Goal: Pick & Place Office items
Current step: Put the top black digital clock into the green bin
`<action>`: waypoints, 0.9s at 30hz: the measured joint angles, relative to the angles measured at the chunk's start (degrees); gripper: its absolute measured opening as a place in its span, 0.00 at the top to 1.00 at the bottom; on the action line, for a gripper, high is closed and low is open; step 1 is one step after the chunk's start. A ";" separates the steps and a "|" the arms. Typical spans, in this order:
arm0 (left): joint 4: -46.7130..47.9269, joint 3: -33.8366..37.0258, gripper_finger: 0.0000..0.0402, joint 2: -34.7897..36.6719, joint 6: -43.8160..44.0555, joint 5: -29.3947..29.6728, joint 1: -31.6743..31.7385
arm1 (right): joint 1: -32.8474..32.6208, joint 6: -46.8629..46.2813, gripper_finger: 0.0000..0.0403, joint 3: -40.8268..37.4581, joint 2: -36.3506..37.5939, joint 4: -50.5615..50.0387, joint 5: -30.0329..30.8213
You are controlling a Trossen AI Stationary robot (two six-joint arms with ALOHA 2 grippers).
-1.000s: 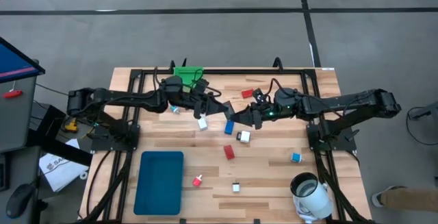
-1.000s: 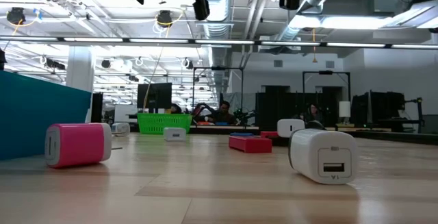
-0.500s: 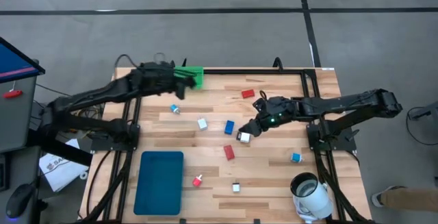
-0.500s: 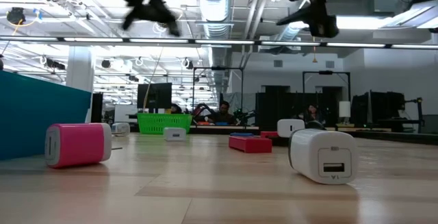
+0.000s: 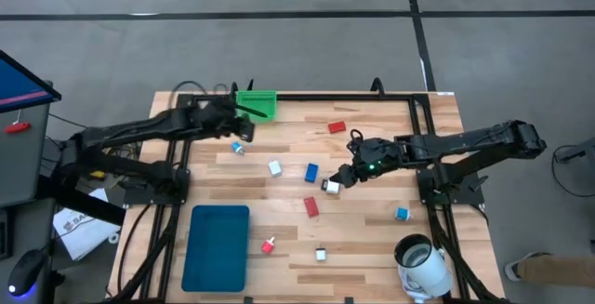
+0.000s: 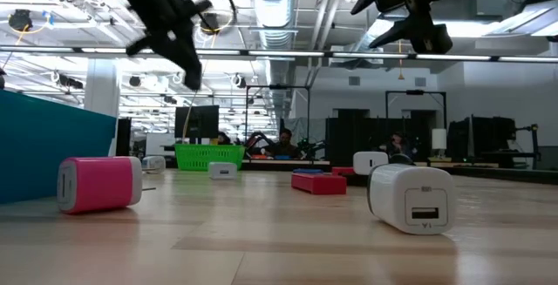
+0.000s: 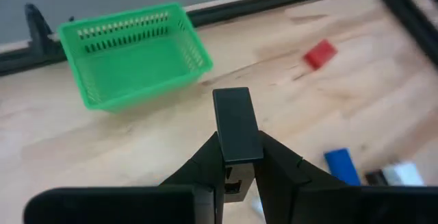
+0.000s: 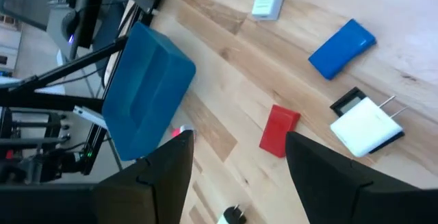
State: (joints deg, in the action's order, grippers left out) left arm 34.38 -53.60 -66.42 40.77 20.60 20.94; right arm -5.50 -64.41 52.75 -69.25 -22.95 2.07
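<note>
My left gripper [image 5: 244, 123] hangs just in front of the green bin [image 5: 256, 102] at the far left, shut on a black oblong block [image 7: 236, 125]. My right gripper [image 5: 342, 176] stands open over the table's middle, beside a white plug block [image 8: 366, 125] and touching nothing. A blue block [image 5: 311, 172], two red blocks [image 5: 310, 207] [image 5: 337, 127], a white bit [image 5: 275, 167], cyan bits [image 5: 402, 214] [image 5: 238, 148], a pink-red bit [image 5: 268, 245] and a small white bit [image 5: 321, 254] lie flat on the wood. My left gripper pinches the black block's rear end [image 7: 233, 166] between its two fingers. The block lies along the fingers and sticks out past their tips. The fingers slant down toward the table's far side. The block is lifted clear of the table, short of the bin [image 7: 133, 56].
A teal tray [image 5: 216, 246] lies at the near left. A large white mug-like cylinder [image 5: 423, 262] lies at the near right corner. Black frame rails [image 5: 325, 97] run along the table's far edge and sides.
My left gripper has carried the black block from the table's middle toward the far left, up to the green bin, and has tipped from near level to slanting down. My right gripper has tipped down and sunk a little toward the white plug block.
</note>
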 joint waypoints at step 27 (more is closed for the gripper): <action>-20.94 0.02 0.88 -22.59 -2.66 8.70 18.48 | -1.98 -1.44 0.45 0.00 0.00 -0.85 10.81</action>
State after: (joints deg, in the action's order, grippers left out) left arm 13.45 -53.58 -89.01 38.12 29.30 39.42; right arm -7.49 -65.85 52.75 -69.25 -23.80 12.88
